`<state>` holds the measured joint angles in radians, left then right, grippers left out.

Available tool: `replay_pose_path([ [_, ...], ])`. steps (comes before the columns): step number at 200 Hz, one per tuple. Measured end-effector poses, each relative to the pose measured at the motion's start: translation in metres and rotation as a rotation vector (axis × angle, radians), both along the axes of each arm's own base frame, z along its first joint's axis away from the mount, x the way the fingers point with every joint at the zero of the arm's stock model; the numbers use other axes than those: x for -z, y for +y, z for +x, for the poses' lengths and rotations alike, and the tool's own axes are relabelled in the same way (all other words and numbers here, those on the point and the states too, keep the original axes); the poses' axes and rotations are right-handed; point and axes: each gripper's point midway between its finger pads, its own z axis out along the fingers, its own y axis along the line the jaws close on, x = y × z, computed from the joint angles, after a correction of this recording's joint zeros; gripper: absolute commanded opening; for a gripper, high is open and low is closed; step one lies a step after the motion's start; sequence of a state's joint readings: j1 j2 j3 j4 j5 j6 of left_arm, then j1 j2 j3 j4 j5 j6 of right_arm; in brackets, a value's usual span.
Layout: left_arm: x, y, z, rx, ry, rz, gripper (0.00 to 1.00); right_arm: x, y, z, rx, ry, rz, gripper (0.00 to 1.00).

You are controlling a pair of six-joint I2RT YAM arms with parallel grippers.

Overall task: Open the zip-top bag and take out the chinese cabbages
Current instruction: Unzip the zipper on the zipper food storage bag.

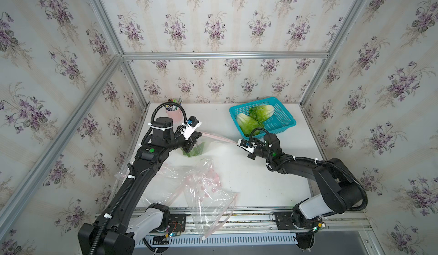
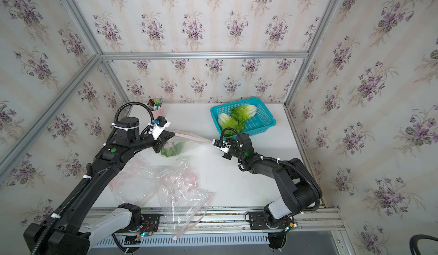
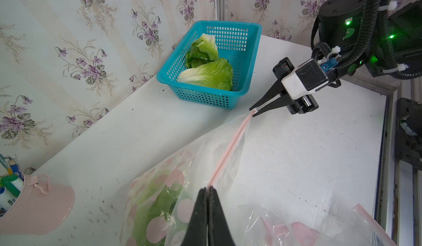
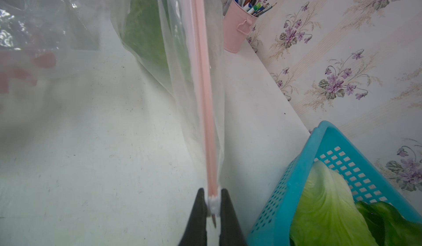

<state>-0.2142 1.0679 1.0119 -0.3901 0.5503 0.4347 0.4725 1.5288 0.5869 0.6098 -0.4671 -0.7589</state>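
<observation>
On zip-top bag (image 3: 228, 151): left end effector (image 3: 208, 189), right end effector (image 3: 254, 110) clamped.

Lab test booth; aluminium frame (image 1: 225, 55); wallpapered panels (image 1: 213, 17)

Glossy clear plastic bag (image 3: 201, 151), smooth plastic basket (image 3: 205, 97)

My left gripper (image 3: 208, 189) is clamped on one end of the pink zip strip (image 3: 227, 152), which runs taut to the right gripper (image 3: 254, 112) pinching its far end. The bag (image 3: 182, 210), clear with pink dots, drapes from the strip with one cabbage (image 3: 157, 199) inside. Beyond it, a teal basket (image 3: 205, 97) on the white table (image 3: 308, 160) holds two more cabbages (image 3: 210, 74). A pink pen bucket (image 3: 38, 208) stands by the wall, and a second clear bag (image 3: 319, 231) lies beside my fingers (image 3: 198, 215).
</observation>
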Motion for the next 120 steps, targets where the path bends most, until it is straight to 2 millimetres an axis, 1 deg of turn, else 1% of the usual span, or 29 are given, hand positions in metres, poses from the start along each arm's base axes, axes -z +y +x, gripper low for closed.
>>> replay_pose_path([
  [53,0.002,-0.002,-0.002,0.011,0.007,-0.005,0.0,0.0,-0.004,0.006,0.017,-0.015,0.002,0.0],
  [73,0.002,-0.002,-0.002,0.016,0.009,-0.008,0.0,-0.004,-0.007,0.011,0.026,-0.028,0.007,0.0],
  [92,0.002,-0.003,-0.002,0.019,0.01,-0.009,0.0,-0.005,-0.009,0.014,0.03,-0.035,0.012,0.02],
  [100,0.002,-0.003,-0.002,0.02,0.011,-0.009,0.0,-0.005,-0.009,0.014,0.03,-0.033,0.012,0.08],
  [112,0.003,-0.004,-0.003,0.023,0.013,-0.011,0.0,-0.004,-0.009,0.015,0.029,-0.029,0.011,0.3],
  [120,0.003,-0.003,-0.002,0.02,0.012,-0.009,0.0,-0.001,-0.012,0.018,0.049,-0.019,-0.002,0.4],
])
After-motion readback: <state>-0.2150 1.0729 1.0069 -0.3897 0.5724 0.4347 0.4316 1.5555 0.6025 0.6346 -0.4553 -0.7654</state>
